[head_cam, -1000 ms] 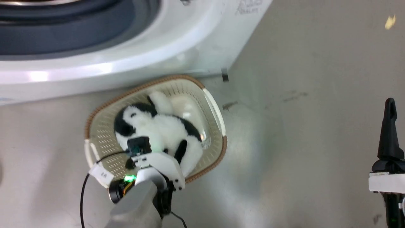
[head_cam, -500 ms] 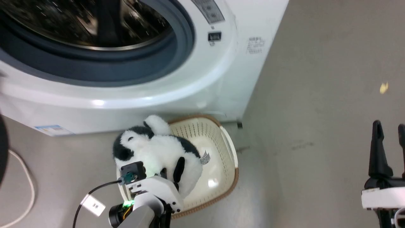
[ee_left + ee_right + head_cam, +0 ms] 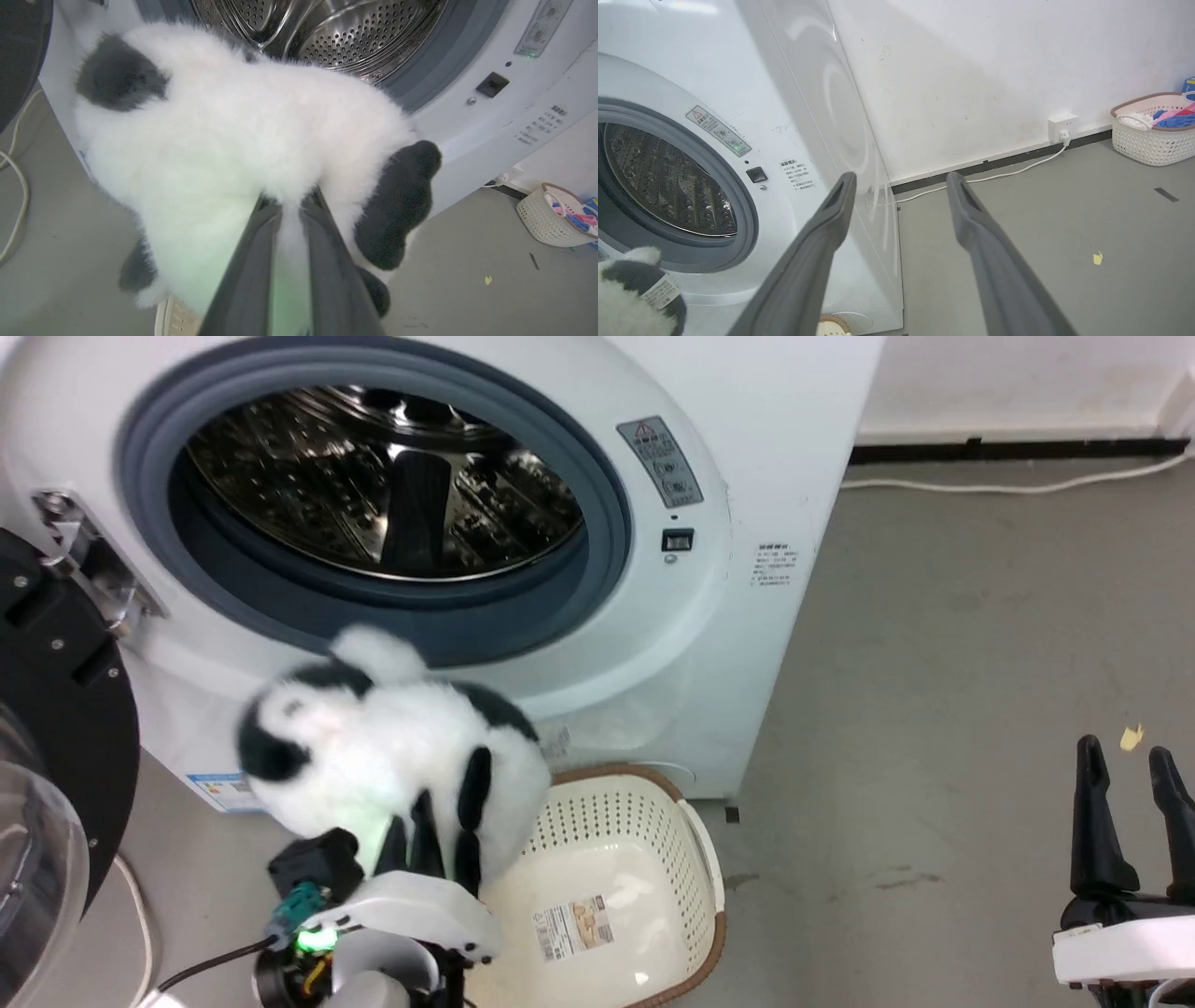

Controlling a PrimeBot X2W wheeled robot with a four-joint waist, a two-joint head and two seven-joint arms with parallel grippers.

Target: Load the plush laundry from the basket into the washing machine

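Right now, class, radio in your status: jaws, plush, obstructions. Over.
Left gripper jaws shut on plush laundry. Plush clear of basket, before washing machine port. Right gripper jaws open, empty. Door open, nothing blocking drum.

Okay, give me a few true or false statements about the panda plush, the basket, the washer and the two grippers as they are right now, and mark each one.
1. The left gripper is shut on the plush laundry. True.
2. The plush laundry lies in the basket. False: it is held up clear of the basket, in front of the washing machine.
3. The washing machine's door is shut. False: it is swung open at the left, and the steel drum is exposed.
4. The right gripper is open and holds nothing. True.
5. A label sticker lies on the basket's floor. True.
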